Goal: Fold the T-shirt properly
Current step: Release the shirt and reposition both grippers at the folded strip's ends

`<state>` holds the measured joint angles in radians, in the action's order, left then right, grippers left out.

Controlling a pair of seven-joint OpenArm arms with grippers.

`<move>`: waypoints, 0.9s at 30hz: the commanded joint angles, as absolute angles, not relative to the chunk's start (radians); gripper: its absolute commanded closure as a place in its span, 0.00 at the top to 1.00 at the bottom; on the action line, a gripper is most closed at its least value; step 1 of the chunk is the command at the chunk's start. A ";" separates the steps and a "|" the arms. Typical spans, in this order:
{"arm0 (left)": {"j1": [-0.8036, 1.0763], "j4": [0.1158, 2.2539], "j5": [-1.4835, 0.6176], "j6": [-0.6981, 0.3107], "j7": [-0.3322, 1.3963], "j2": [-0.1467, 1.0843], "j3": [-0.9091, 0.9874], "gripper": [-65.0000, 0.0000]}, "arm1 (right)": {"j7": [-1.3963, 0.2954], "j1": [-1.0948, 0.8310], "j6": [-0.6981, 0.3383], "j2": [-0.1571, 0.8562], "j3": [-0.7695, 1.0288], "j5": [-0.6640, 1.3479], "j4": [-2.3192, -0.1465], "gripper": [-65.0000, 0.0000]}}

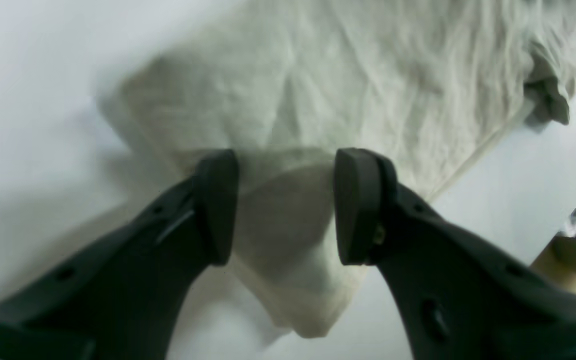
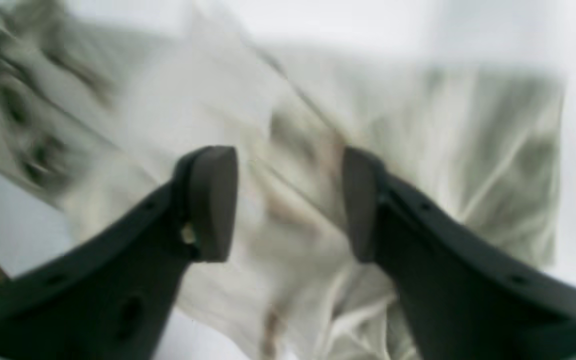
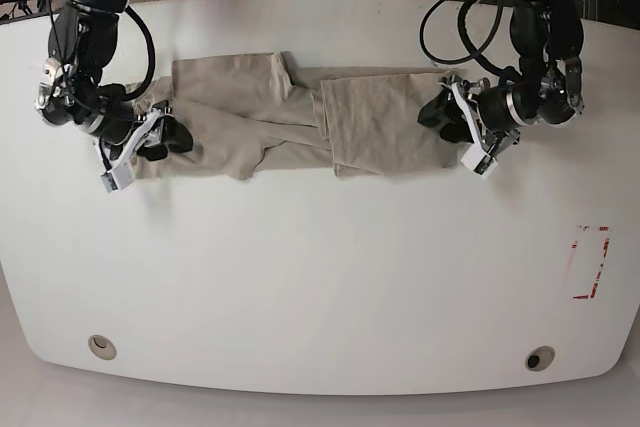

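Left fingers (image 1: 350, 205) spread astride T-shirt (image 3: 300, 117) corner, right fingers (image 2: 213, 200) spread over opposite end

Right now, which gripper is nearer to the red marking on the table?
Left. The left gripper is at the T-shirt's end on the same side of the table as the red marking; the right gripper is at the opposite end.
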<state>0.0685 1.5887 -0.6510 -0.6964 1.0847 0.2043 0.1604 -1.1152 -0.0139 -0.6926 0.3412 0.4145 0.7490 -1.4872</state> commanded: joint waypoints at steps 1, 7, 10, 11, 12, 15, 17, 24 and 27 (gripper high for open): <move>0.056 1.554 -0.670 -0.698 1.064 0.214 0.163 0.41 | -1.168 0.022 -0.694 0.358 0.533 0.872 -1.518 0.69; 0.056 1.523 -0.670 -0.698 1.064 0.214 0.163 0.41 | -1.270 0.064 -0.693 0.366 0.740 0.901 -1.500 1.00; 0.056 1.529 -0.670 -0.698 1.064 0.214 0.163 0.41 | -1.285 0.074 -0.693 0.384 0.782 0.903 -1.402 1.00; 0.056 1.529 -0.670 -0.698 1.064 0.214 0.162 0.41 | -1.285 0.076 -0.693 0.401 0.796 0.905 -1.357 1.00; 0.056 1.529 -0.670 -0.698 1.064 0.214 0.162 0.41 | -1.279 0.077 -0.693 0.407 0.797 0.905 -1.330 1.00; 0.056 1.526 -0.670 -0.698 1.064 0.214 0.162 0.41 | -1.245 0.076 -0.697 0.415 0.796 0.905 -1.236 1.00; 0.056 1.529 -0.670 -0.698 1.064 0.214 0.162 0.41 | -1.234 0.073 -0.696 0.410 0.794 0.905 -1.233 1.00; 0.056 1.529 -0.671 -0.698 1.064 0.214 0.162 0.41 | -1.230 0.048 -0.694 0.360 0.766 0.905 -1.233 1.00; 0.054 1.532 -0.674 -0.698 1.064 0.214 0.162 0.41 | -1.230 0.042 -0.693 0.320 0.765 0.903 -1.236 1.00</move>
